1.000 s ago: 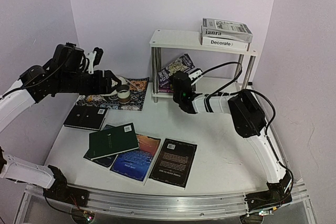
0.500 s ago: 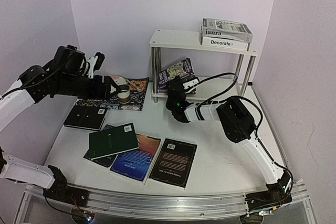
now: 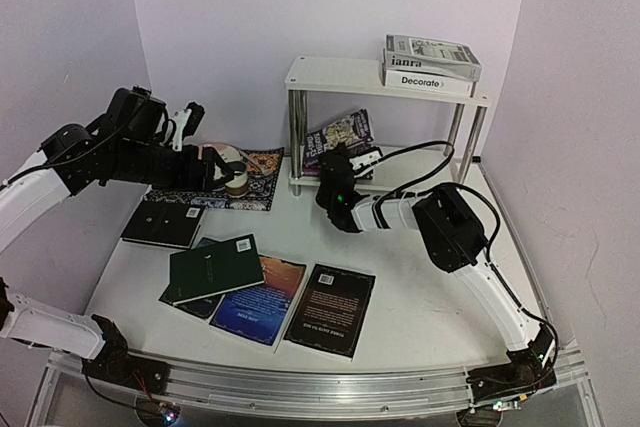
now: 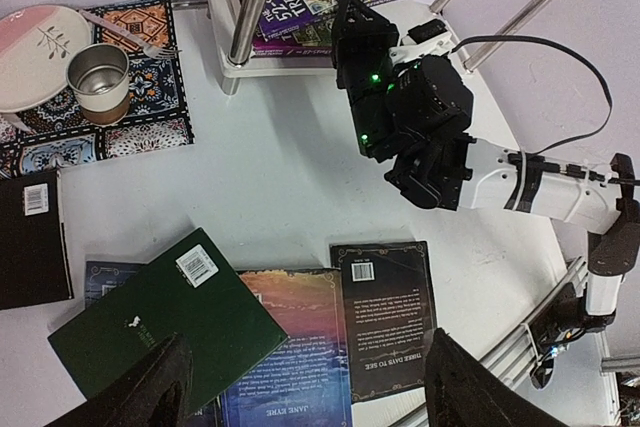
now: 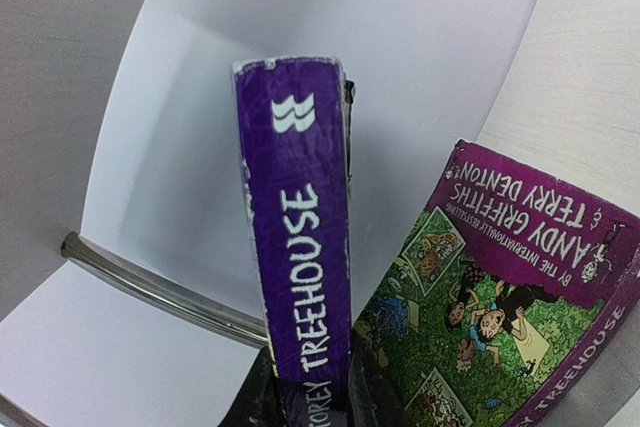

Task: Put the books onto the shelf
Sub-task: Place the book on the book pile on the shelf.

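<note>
- The left arm point(image 3: 120, 152) has white tubular links and bulky black joint housings.
- The right arm point(image 3: 505, 297) is built alike, with a white lower link, a black elbow block and a white forearm sleeve.
- A thin black cable point(image 4: 520, 38) loops out from the right arm's wrist.
- Small green lights point(image 4: 372, 77) glow on the black housing behind the right gripper point(image 4: 348, 9).
- The left gripper point(image 4: 310, 345) has matte black, wedge-shaped fingers point(image 4: 150, 397).
- The black bases point(image 3: 505, 382) are mounted on a ribbed aluminium rail point(image 3: 320, 387).
</note>
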`<state>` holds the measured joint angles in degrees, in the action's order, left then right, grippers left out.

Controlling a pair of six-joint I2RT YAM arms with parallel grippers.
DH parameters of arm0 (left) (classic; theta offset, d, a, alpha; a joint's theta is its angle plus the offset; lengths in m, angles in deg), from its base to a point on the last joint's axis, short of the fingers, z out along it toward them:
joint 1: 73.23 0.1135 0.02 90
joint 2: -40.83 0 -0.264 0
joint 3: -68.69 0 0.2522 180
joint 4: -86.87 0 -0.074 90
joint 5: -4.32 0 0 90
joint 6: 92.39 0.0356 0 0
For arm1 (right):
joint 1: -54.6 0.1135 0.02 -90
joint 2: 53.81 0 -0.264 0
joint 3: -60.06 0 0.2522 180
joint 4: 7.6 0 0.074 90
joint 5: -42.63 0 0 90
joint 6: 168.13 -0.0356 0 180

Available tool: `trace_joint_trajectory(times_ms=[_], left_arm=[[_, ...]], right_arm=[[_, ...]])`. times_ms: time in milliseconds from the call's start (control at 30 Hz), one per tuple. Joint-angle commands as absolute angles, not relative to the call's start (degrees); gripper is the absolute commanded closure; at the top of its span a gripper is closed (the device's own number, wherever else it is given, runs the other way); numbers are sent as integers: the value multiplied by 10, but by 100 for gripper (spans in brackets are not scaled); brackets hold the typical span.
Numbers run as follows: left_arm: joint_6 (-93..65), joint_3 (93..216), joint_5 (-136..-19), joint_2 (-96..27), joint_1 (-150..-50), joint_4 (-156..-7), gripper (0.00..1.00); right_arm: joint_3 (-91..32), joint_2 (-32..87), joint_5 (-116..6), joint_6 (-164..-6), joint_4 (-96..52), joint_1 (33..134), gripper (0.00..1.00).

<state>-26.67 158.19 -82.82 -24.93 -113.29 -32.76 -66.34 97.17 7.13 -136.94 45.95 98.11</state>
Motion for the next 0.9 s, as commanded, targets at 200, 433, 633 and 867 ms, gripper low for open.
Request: trace_joint_trajectory(times_ms=[200,433,633,867], left_arm=[[-264,1611,-827,-250,-1131,-332,19],[-261,1601,-830,-241,-1131,-332,19],[-261,1597,-834,-239,-1130,-331,19],[-262,1597,-833,-238,-1130,-331,19]], right_arm=[[-680,967,88,-1392,508,995,95],[-676,977,100,-1403,507,999,93],[-670,981,104,-1409,504,1002,92],[-678,996,114,-1423,497,1003,91]])
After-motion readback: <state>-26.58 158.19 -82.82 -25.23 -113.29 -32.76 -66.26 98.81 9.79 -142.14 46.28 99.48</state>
